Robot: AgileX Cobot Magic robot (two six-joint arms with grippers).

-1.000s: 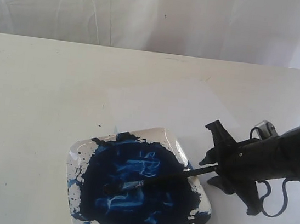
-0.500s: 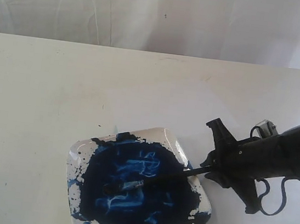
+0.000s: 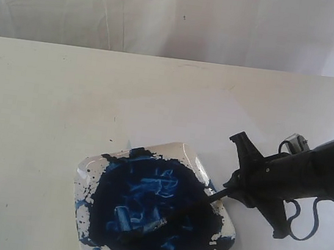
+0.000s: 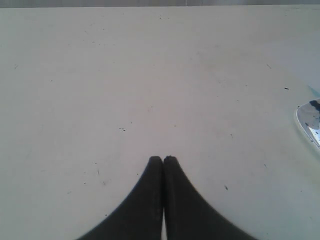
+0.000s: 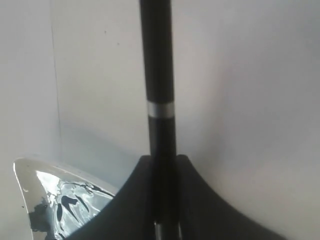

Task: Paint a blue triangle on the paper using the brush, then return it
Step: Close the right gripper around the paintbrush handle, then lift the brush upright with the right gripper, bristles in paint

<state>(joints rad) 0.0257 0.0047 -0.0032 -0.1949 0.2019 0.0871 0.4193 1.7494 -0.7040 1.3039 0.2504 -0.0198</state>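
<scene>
My right gripper (image 3: 236,186) is shut on the black handle of the brush (image 3: 187,209). The brush slants down across the white square plate (image 3: 194,159), and its silver ferrule and bristle tip (image 3: 141,229) lie in the dark blue paint near the plate's front. In the right wrist view the handle (image 5: 157,60) with its pale band runs out between the fingers of the right gripper (image 5: 163,157). The paper (image 5: 240,75) lies beyond the plate, faint against the table (image 3: 216,125). No blue triangle shows on it. The left gripper (image 4: 163,159) is shut and empty over bare table.
A white curtain hangs behind the table's far edge (image 3: 163,57). The plate's rim (image 4: 306,122) shows at one side of the left wrist view. The left arm is outside the exterior view. A loose cable loop (image 3: 305,223) hangs under the right arm.
The brush tip has swept through the paint from the plate's middle toward its front edge. The right gripper has barely shifted and has just closed on the handle.
</scene>
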